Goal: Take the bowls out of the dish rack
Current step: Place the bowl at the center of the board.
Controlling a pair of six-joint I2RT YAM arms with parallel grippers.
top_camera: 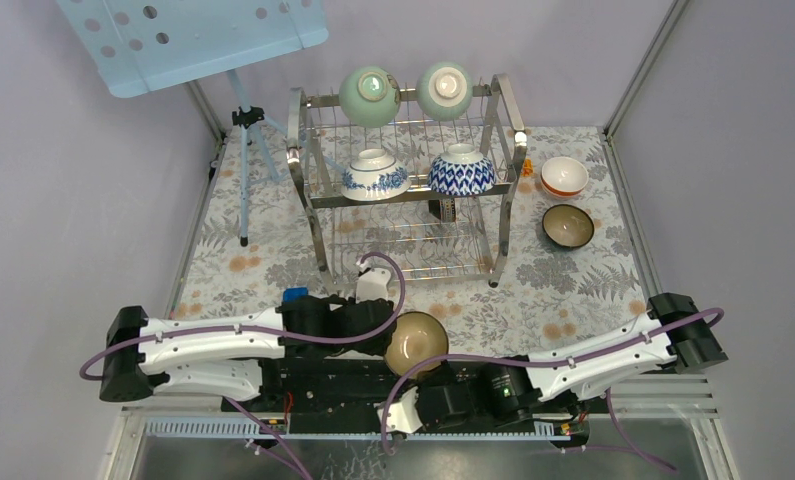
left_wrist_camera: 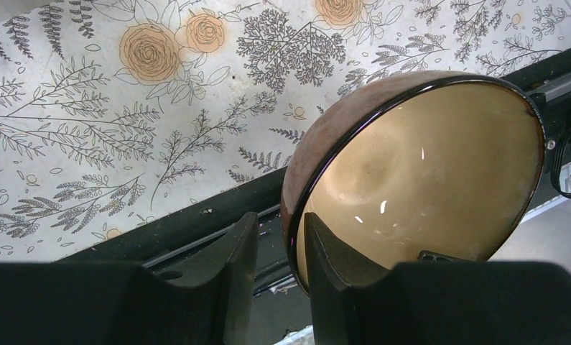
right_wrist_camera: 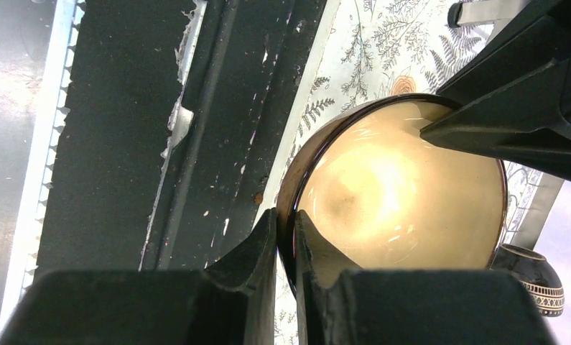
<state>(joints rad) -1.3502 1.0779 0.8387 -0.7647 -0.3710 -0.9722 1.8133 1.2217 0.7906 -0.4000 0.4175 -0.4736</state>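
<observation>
The brown bowl (top_camera: 416, 340) hangs tilted between both grippers above the table's near edge. My right gripper (top_camera: 428, 375) is shut on its rim (right_wrist_camera: 286, 223). My left gripper (top_camera: 381, 335) is open (left_wrist_camera: 279, 230): one finger is inside the bowl (left_wrist_camera: 419, 165), the other stands apart from its outer wall. The dish rack (top_camera: 295, 150) holds two pale green bowls (top_camera: 369, 96) (top_camera: 444, 90) on top and two blue-and-white bowls (top_camera: 374, 175) (top_camera: 461, 170) below. An orange-white bowl (top_camera: 564, 176) and a dark bowl (top_camera: 568, 226) sit on the table to its right. No red-patterned bowl is in view.
A pale blue perforated stand (top_camera: 193, 40) on a tripod (top_camera: 245, 150) is at the back left. The black base rail (right_wrist_camera: 196, 108) runs under the held bowl. The left arm's finger (right_wrist_camera: 498, 129) reaches into the bowl in the right wrist view.
</observation>
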